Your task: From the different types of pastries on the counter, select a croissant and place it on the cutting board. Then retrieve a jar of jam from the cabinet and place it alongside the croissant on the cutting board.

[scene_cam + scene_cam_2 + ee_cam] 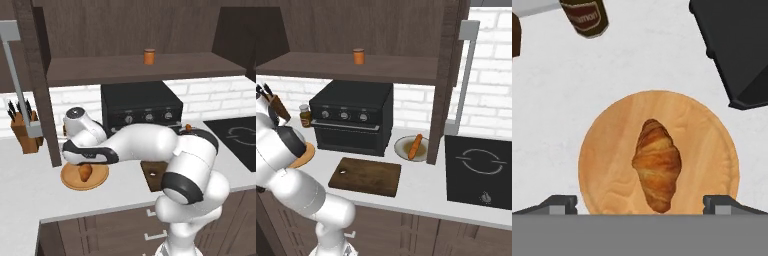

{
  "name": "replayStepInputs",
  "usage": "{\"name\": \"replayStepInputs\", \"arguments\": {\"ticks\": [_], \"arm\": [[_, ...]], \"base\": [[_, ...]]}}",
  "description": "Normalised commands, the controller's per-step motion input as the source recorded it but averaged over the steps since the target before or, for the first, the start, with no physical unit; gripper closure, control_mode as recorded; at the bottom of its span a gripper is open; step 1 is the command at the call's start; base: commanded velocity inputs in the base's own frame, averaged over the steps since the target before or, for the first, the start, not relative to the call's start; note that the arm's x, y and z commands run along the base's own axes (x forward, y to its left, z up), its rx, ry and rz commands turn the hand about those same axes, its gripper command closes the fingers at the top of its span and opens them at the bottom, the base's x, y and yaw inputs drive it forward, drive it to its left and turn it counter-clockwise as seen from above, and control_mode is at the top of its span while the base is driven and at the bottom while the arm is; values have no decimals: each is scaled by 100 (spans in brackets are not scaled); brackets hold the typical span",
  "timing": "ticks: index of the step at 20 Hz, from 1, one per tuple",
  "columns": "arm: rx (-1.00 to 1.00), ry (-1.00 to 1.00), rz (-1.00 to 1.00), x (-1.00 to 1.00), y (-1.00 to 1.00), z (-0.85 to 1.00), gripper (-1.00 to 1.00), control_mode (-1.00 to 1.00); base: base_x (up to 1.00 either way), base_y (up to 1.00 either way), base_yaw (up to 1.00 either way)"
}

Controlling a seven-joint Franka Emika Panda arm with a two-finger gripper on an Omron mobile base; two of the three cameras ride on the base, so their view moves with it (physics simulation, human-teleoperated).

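Golden-brown croissant (656, 164) lies at the middle of the round wooden plate (607, 145), directly under the wide-open, empty gripper (646, 204), so descending straight and closing across its plump middle should seat it, with the cutting board (366, 176) waiting beyond the plate.

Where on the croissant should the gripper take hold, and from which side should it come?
Grip the croissant across its plump middle, coming straight down from above. It lies flat on the round wooden plate, tapering to narrow ends, so the middle looks the surest place. The open gripper already straddles it, fingers either side of its long axis.
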Motion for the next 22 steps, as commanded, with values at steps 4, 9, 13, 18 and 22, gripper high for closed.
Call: {"name": "replayStepInputs", "arguments": {"ticks": [4,9,13,18,22], "arm": [[18,2,0,0,-40,-13,-100,-100],[10,0,0,-2,-39,-17,-100,-100],[0,1,0,-5,-1,-18,-100,-100],[0,0,0,0,0,-49,-100,-100],[0,0,0,0,0,-34,-100,-100]], "base": [[0,0,0],[0,0,0],[0,0,0],[0,0,0],[0,0,0]]}}
